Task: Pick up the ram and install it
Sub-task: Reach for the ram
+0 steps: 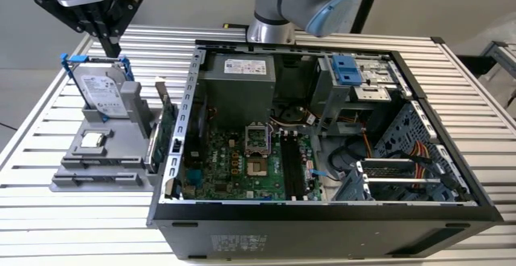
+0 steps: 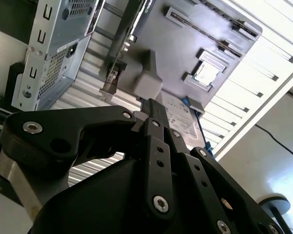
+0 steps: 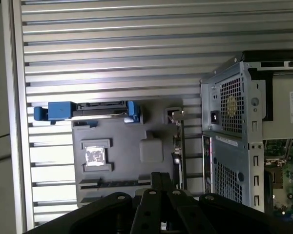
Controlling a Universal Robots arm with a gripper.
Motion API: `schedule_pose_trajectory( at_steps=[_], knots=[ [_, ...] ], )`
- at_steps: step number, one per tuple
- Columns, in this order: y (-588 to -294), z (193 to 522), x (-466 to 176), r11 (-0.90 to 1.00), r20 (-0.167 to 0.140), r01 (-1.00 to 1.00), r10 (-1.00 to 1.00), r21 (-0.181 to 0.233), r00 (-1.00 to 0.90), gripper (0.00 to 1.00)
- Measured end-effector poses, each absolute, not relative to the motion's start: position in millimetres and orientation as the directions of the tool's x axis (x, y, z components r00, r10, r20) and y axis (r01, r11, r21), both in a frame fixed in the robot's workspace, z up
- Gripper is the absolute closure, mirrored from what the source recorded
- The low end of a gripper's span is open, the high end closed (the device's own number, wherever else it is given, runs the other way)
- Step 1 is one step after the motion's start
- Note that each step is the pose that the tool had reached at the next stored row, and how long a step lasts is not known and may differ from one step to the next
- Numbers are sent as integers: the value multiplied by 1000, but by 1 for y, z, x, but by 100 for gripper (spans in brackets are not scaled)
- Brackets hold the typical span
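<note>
Black gripper [image 1: 113,49], its fingers pressed tip to tip with nothing between them, hangs just above the hard drive [image 1: 103,94] in its blue frame. The drive stands upright in the grey fixture [image 1: 81,184], beside the open computer case [image 1: 322,214]. The ram is too small to place with certainty.

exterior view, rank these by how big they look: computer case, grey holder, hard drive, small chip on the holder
Largest to smallest:
1. computer case
2. grey holder
3. hard drive
4. small chip
The differences are plain, with no ties.
</note>
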State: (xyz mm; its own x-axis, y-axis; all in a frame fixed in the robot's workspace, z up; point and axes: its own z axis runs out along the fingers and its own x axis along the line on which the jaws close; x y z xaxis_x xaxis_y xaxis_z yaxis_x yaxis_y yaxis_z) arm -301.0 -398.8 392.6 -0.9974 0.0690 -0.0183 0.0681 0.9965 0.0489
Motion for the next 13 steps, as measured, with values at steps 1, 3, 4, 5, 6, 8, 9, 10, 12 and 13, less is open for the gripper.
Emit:
schedule_pose_trajectory(
  at_steps=[1, 3, 4, 5, 6, 8, 9, 10, 12, 13],
  knots=[
    [-399, 393, -302, 996, -18, 68, 69, 49, -997, 100],
    [-399, 393, -304, 996, -18, 68, 69, 49, -997, 100],
    [-399, 393, -304, 996, -18, 68, 69, 49, -997, 100],
    [-399, 393, -306, 996, -18, 68, 69, 49, -997, 100],
    [-399, 393, -307, 996, -18, 68, 69, 49, -997, 100],
    [-399, 393, -310, 996, -18, 68, 69, 49, -997, 100],
    [-399, 393, -312, 996, -18, 68, 69, 49, -997, 100],
    [-399, 393, -313, 996, -18, 68, 69, 49, -997, 100],
    [-399, 393, -314, 996, -18, 68, 69, 49, -997, 100],
    [-399, 393, -315, 996, -18, 68, 69, 49, -997, 100]
  ],
)
